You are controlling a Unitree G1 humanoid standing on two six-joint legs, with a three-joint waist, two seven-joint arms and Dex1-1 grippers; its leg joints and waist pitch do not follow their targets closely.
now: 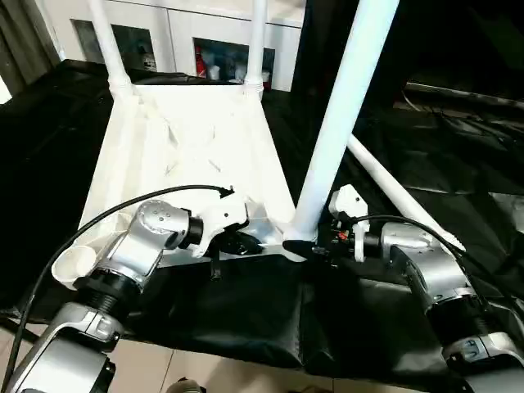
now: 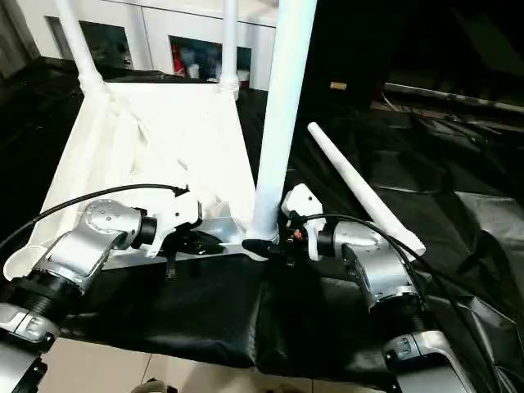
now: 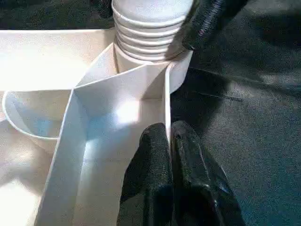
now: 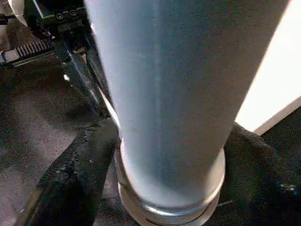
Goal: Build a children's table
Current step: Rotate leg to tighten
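The white tabletop (image 1: 188,139) lies upside down on the black-draped work table. Two white legs (image 1: 106,41) (image 1: 257,41) stand in its far corner sockets. A third leg (image 1: 340,115) stands upright in the near right corner socket, its ribbed base (image 3: 146,33) entering the socket. My right gripper (image 1: 301,246) has a black finger on each side of this leg's base (image 4: 164,94) and is closed on it. My left gripper (image 3: 169,141) is shut, pinching the tabletop's near rim wall just beside that corner. A fourth leg (image 2: 360,184) lies loose on the cloth to the right.
The near left corner socket (image 1: 72,264) is open and hangs at the work table's front edge. White cabinets (image 1: 205,41) stand behind the table. Black cloth (image 1: 246,319) drapes over the front edge, with floor below.
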